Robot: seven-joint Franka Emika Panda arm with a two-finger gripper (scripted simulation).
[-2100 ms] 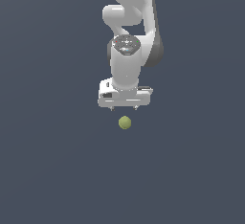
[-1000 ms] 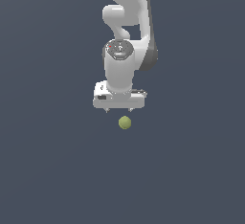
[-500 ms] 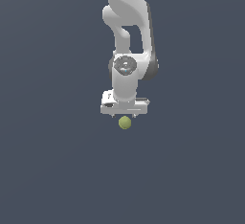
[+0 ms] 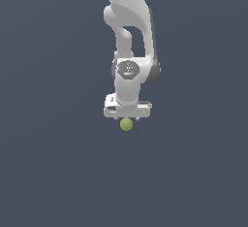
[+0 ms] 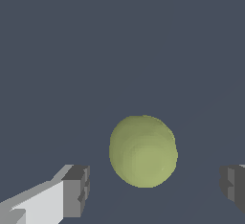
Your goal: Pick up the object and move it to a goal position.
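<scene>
Flat slate-grey ground [image 4: 53,172] fills the exterior view edge to edge, with no seams or markings. White arm [image 4: 128,22] hangs down from the top of the frame, wrist joint facing the camera. Gripper [image 4: 127,119] points straight down; its crossbar sits level. Olive ball [image 4: 126,124] shows directly under the crossbar, centred on it, its upper edge tucked just below the bar. Fingers are mostly hidden behind the bar and ball here; contact cannot be judged from this view.

Wrist view: same grey ground [image 5: 119,36] behind everything. Ball [image 5: 143,151] is large in frame, smooth, plain yellow-green, resting on the ground. Gripper [image 5: 155,189] jaws stand wide apart, one dark pad on each side of the ball. One fingertip [image 5: 76,189] has its white finger body visible; the other [image 5: 233,187] is cut off by the frame edge. Clear grey gaps show between ball and each pad, so nothing is gripped. Ball lies between the pads, somewhat nearer the first one.
</scene>
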